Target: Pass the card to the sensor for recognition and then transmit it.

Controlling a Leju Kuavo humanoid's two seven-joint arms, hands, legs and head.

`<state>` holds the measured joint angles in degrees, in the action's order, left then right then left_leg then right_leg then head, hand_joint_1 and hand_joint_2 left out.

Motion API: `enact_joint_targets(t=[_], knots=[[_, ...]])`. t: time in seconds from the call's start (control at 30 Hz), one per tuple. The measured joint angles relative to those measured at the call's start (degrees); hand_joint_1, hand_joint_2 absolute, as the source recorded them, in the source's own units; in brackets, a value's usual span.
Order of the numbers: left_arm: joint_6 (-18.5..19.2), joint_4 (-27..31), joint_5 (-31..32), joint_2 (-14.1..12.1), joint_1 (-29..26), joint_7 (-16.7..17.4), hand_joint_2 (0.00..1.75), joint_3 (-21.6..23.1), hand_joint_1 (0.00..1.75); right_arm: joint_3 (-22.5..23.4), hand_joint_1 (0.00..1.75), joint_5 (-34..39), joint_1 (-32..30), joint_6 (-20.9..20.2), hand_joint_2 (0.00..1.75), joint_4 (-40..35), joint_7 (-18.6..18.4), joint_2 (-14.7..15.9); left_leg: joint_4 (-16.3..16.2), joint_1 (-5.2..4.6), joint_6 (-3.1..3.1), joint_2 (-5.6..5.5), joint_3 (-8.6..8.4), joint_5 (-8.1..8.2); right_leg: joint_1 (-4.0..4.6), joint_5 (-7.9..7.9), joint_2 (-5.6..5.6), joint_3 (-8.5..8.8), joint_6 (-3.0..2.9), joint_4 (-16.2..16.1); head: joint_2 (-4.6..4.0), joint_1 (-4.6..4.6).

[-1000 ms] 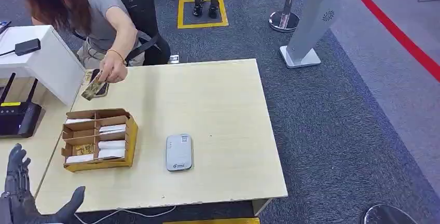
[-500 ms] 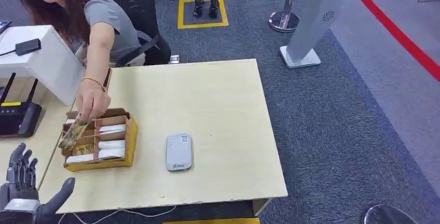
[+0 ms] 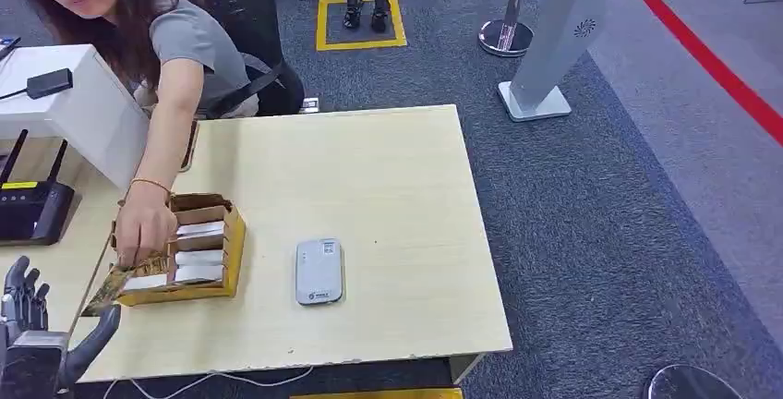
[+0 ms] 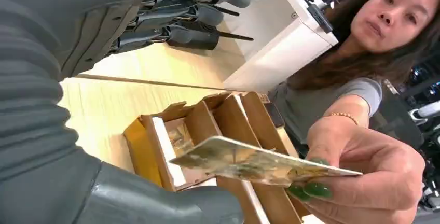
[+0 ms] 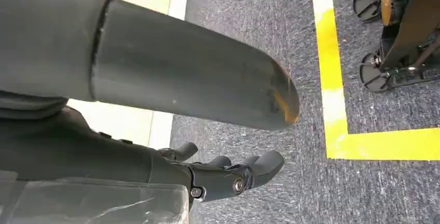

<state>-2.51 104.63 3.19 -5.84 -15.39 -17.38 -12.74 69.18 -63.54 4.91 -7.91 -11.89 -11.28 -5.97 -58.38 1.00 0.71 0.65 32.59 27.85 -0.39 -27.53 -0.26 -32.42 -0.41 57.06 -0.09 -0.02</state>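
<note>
A person's hand [image 3: 140, 231] reaches over the table and holds a patterned gold card [image 3: 103, 292] by one end, just beyond my left hand [image 3: 37, 348]. That hand is at the table's near left corner, palm up, thumb and fingers spread, holding nothing. In the left wrist view the card [image 4: 249, 163] hovers between my thumb [image 4: 155, 206] and my fingers [image 4: 197, 11], touching neither. The grey card sensor [image 3: 319, 271] lies flat near the table's middle. My right hand [image 5: 155, 167] hangs over the carpet, holding nothing.
A cardboard divider box [image 3: 214, 260] with white cards stands left of the sensor. A black router [image 3: 32, 210] and a white cabinet [image 3: 78, 103] sit at the far left. The person sits behind the table [image 3: 388, 187]. A grey stand [image 3: 554, 39] is on the carpet.
The person has brought the card from the table's far side down past the box to my left hand. My left hand has sunk lower in the head view.
</note>
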Motion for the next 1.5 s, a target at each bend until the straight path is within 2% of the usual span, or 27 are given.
enact_joint_targets(t=[0.23, 0.27, 0.3, 0.33, 1.5], knots=[[0.0, -0.7, 1.3, 0.1, 1.2, -0.2, 1.75, -0.1, 0.00, -0.4, 0.00, -0.6, 0.0, -0.7, 0.00, 0.0, 0.2, 0.0, 0.0, 0.00, 0.00, 0.01, -0.01, 0.00, 0.00, 0.00, 0.00, 0.00, 0.00, 0.0, 0.00, 0.00], [0.0, -0.7, 1.3, 0.1, 1.3, -0.3, 1.75, -0.1, 0.26, -0.5, 0.00, -0.6, 0.0, -0.7, 0.00, 0.0, 0.3, 0.0, 0.0, 0.00, 0.00, 0.01, -0.01, 0.00, 0.00, 0.00, 0.01, 0.00, 0.00, 0.0, 0.00, 0.02], [0.1, -0.8, 1.3, 0.2, 1.3, -0.3, 1.75, -0.1, 1.33, -0.5, 0.00, -0.6, 0.0, -0.7, 0.00, 0.0, 0.3, 0.0, 0.0, 0.00, 0.00, 0.01, -0.01, 0.00, 0.00, 0.00, 0.01, 0.00, 0.00, 0.0, 0.00, 0.00], [0.1, -0.9, 1.3, 0.3, 1.3, -0.3, 1.75, -0.1, 1.75, -0.5, 0.00, -0.6, 0.0, -0.7, 0.00, 0.0, 0.3, 0.0, 0.0, 0.00, 0.00, 0.01, 0.00, 0.00, 0.00, 0.00, 0.01, 0.00, 0.00, 0.0, 0.00, 0.00], [0.1, -2.2, 1.1, 0.9, 1.5, -0.7, 1.75, -0.1, 1.75, -0.5, 0.00, -0.6, 0.0, -0.6, 0.00, 0.0, 0.8, 0.0, 0.0, 0.00, 0.00, 0.01, -0.01, 0.00, 0.00, 0.00, 0.00, 0.00, 0.00, 0.0, 0.00, 0.00]])
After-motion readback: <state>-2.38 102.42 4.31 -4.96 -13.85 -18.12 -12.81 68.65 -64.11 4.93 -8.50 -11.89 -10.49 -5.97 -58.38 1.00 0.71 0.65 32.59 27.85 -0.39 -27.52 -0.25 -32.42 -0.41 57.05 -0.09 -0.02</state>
